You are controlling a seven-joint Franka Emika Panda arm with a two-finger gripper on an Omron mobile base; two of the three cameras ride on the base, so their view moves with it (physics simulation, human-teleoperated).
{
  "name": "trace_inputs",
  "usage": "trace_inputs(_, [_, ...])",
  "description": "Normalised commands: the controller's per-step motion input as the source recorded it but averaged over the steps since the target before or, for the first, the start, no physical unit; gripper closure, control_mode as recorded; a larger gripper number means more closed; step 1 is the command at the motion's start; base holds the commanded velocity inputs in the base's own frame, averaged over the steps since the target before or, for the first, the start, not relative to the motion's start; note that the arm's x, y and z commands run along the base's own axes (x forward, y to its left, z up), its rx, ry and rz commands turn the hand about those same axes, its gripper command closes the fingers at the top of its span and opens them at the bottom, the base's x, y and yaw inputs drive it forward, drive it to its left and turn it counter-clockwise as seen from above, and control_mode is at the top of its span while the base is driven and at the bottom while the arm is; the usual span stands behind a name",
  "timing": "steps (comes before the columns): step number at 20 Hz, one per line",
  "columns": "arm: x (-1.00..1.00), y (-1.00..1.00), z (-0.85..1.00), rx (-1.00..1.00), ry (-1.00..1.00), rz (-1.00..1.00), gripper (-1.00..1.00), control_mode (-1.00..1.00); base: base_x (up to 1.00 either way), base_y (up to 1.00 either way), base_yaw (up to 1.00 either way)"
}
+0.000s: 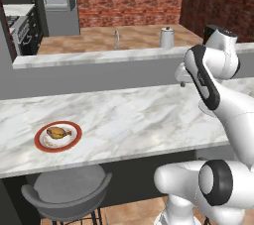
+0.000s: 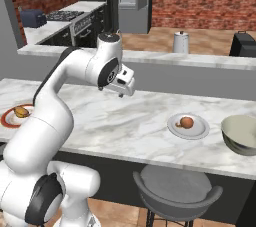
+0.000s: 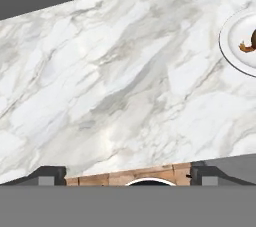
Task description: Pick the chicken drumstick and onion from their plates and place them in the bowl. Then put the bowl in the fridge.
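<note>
Far left on the white and grey marble counter (image 2: 125,126): round white plate with a broad red rim (image 1: 58,136), close to the near edge. On it, small golden-brown chicken drumstick (image 1: 57,133), much smaller than the plate. In the right base view, half hidden behind the white arm and cut off by the picture's left side.

Far back, behind the raised grey ledge: tall silver-grey fridge (image 2: 134,18), top cut off, small and hard to make out.

In the middle, up above the counter and touching nothing: two-finger gripper (image 2: 121,91). In the left base view, mostly hidden by the arm's own elbow. In the hand view, two small dark fingertips (image 3: 50,175) standing wide apart with nothing between them. Lots of bare marble below and on both sides.

Further right: plain round white plate (image 2: 188,127) with a small brown round onion (image 2: 186,122) on it. In the hand view, both cut off at the right side.

Far right, just beside that plate but not touching: deep pale greyish-cream bowl (image 2: 241,133), near the counter's near edge, cut off by the picture's right side. Inside hard to see.

Below the near edge: round grey stool (image 2: 175,186).
</note>
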Motion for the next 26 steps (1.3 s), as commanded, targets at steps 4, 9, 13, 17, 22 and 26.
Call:
trace_inputs(4, [0.20,-0.36,-0.16,-0.03,0.01,-0.23,-1.00,-1.00,0.00,0.00,0.00])
trace_inputs(9, [0.14,-0.41,-0.24,-0.09,0.01,-0.36,-1.00,-1.00,0.00,0.00,0.00])
trace_inputs(13, [0.12,-0.43,-0.26,-0.03,0.05,-0.38,-1.00,-1.00,0.00,0.00,0.00])
trace_inputs(17, [0.09,-0.47,-0.22,0.00,0.12,-0.39,-1.00,-1.00,0.00,0.00,0.00])
trace_inputs(22, [0.10,-0.50,-0.14,0.00,0.12,-0.32,-1.00,-1.00,0.00,0.00,0.00])
trace_inputs(26, [0.15,-0.49,-0.01,0.00,0.18,-0.21,-1.00,-1.00,0.00,0.00,0.00])
